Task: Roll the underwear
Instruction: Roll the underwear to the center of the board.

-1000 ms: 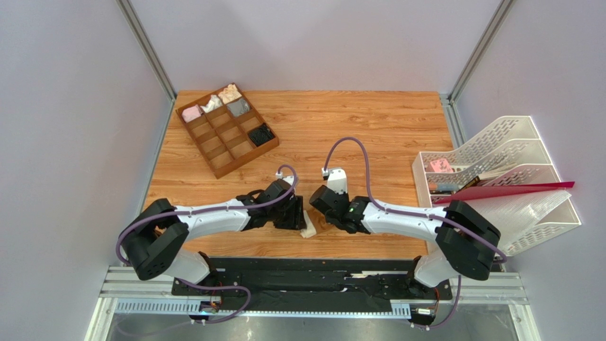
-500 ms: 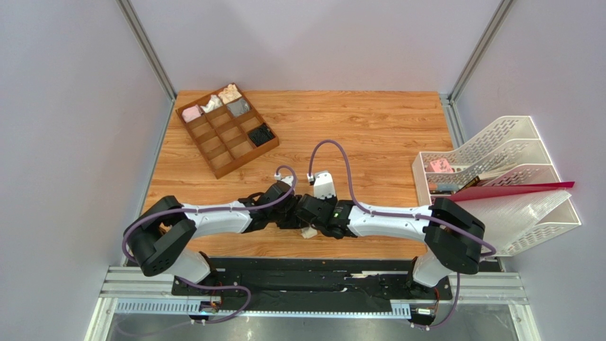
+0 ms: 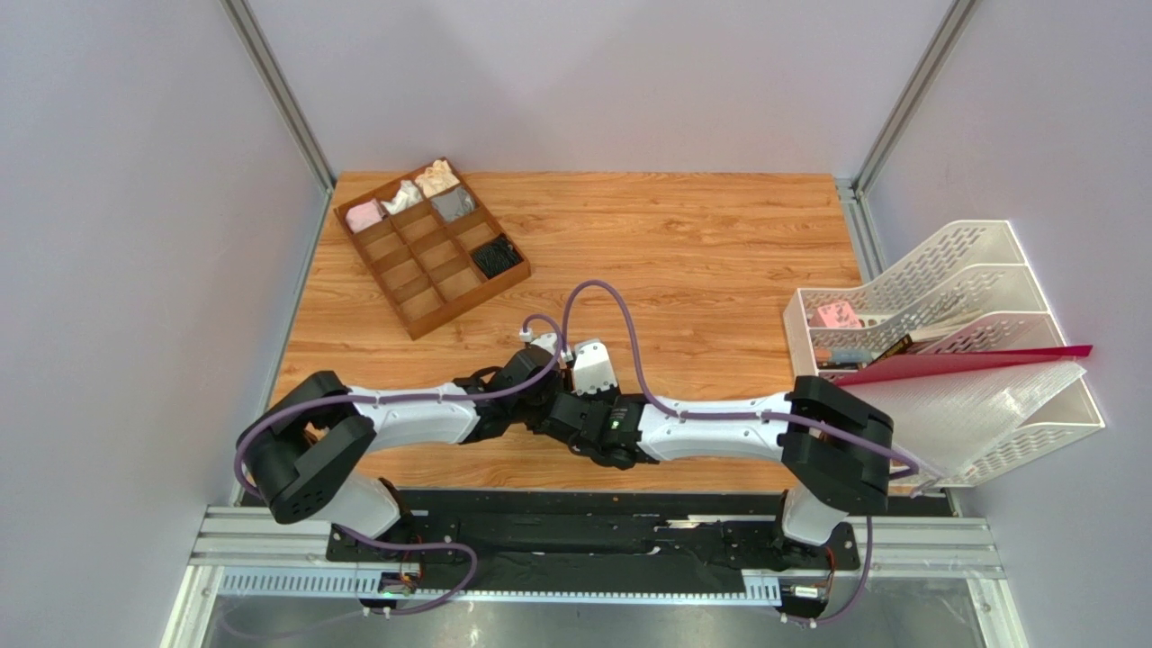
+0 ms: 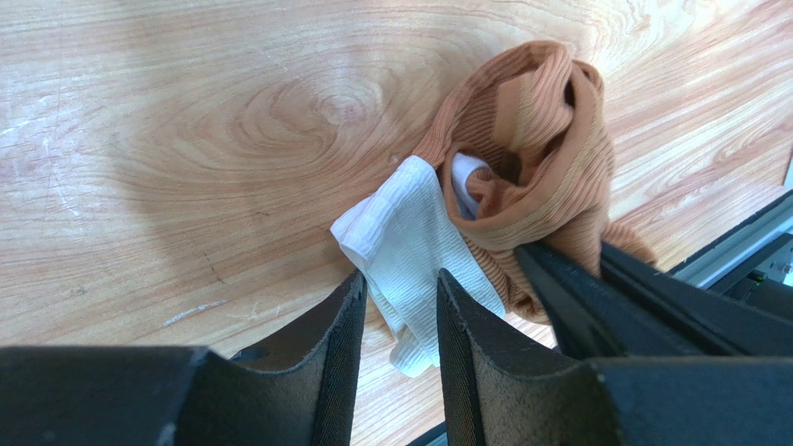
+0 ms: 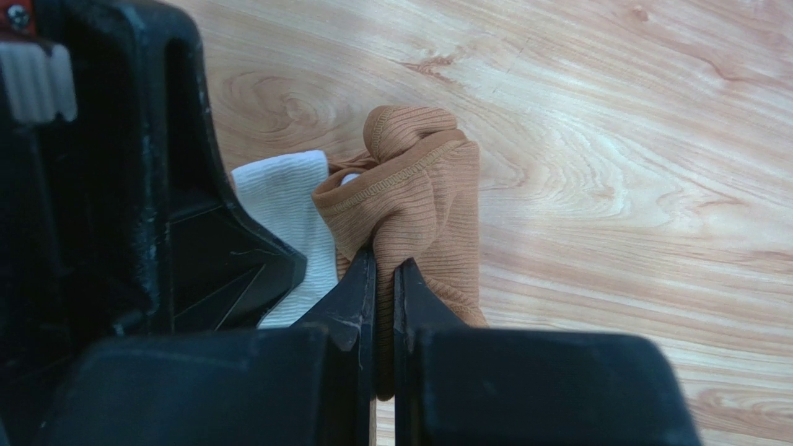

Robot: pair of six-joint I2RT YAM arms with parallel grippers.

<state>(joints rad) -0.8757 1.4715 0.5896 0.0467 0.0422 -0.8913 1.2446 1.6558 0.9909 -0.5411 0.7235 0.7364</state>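
Observation:
The underwear (image 4: 530,130) is a bunched brown ribbed garment lying on the wood near the table's front edge, with its cream-white band (image 4: 409,232) sticking out. My right gripper (image 5: 383,265) is shut on a fold of the brown fabric (image 5: 419,186); its fingers (image 4: 605,288) also show in the left wrist view. My left gripper (image 4: 400,283) is partly closed, and the end of the band lies between its fingertips. From above the two grippers (image 3: 557,412) meet and hide the garment.
A wooden divider tray (image 3: 406,277) holding small fabric bundles stands at the back left. A white file rack (image 3: 947,290) with a red folder (image 3: 974,362) stands at the right edge. The black base rail (image 4: 745,251) runs right beside the garment.
My right arm has swung left and closed up against the left gripper. The cream-white band that showed between them from above is now hidden under the grippers.

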